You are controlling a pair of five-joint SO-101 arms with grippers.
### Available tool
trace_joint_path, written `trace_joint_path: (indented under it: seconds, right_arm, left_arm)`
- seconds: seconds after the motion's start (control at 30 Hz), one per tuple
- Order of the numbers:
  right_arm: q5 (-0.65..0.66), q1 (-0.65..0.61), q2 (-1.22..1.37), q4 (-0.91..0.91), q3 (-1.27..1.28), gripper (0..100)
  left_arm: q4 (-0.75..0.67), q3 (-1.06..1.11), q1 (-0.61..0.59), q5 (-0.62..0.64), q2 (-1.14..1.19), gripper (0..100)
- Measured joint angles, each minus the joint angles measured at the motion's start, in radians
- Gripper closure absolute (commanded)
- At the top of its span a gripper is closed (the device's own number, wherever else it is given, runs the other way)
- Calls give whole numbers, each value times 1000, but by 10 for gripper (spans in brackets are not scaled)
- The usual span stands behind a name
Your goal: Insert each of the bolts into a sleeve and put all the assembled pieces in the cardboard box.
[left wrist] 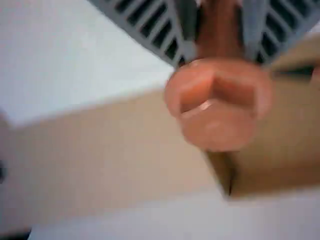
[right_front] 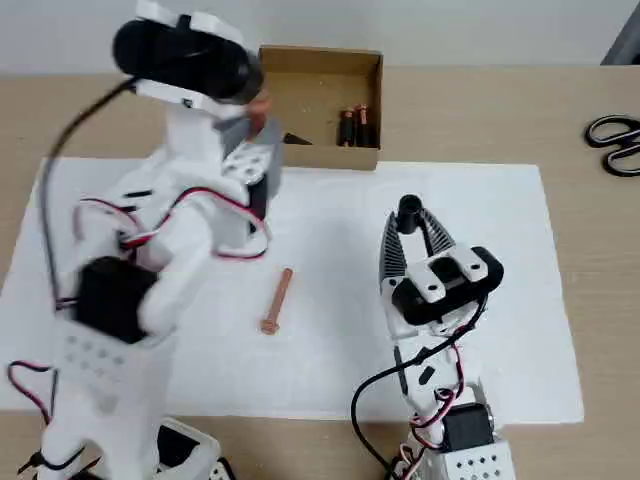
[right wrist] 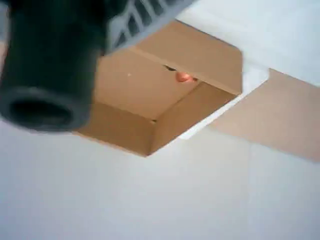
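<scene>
My left gripper hangs at the near left corner of the cardboard box, shut on a copper bolt. In the left wrist view the bolt's head sits close up between the grey fingers, above the box corner. My right gripper stands over the white mat, shut on a black sleeve, whose open end faces the box. A second bolt lies loose on the mat between the arms. Two assembled pieces rest inside the box.
A white mat covers the middle of the wooden table. Black-handled scissors lie at the far right edge. Red and black cables trail along both arms.
</scene>
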Motion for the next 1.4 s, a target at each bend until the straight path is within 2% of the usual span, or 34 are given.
trace_joint_path:
  seconds: [0.1, 0.2, 0.27, 0.33, 0.53, 0.77, 1.07, 1.2, 1.4]
  right_arm:
    - [0, -52, 0, 0, 0, 995]
    - [0, -80, 0, 0, 0, 995]
    - [0, -83, 0, 2, 0, 995]
    - [0, -81, 0, 31, 0, 995]
    - [0, -81, 0, 115, 0, 995]
    - [0, -81, 0, 118, 0, 995]
    - [0, -81, 0, -86, 0, 995]
    - [0, -81, -3, -104, 0, 995]
    - [0, -81, -3, -104, 0, 995]
  left_arm:
    - [-354, 218, 46, 0, -35, 994]
    - [-634, 373, 123, 0, -81, 994]
    - [-732, 427, 184, 0, -123, 994]
    - [-767, 460, 235, -2, -163, 994]
    - [-786, 485, 310, 0, -203, 994]
    - [-614, 493, 342, 0, -195, 994]
    - [-601, 493, 328, 0, -186, 994]
    - [-601, 493, 328, 0, -180, 994]
    - [-601, 499, 328, 112, -180, 994]
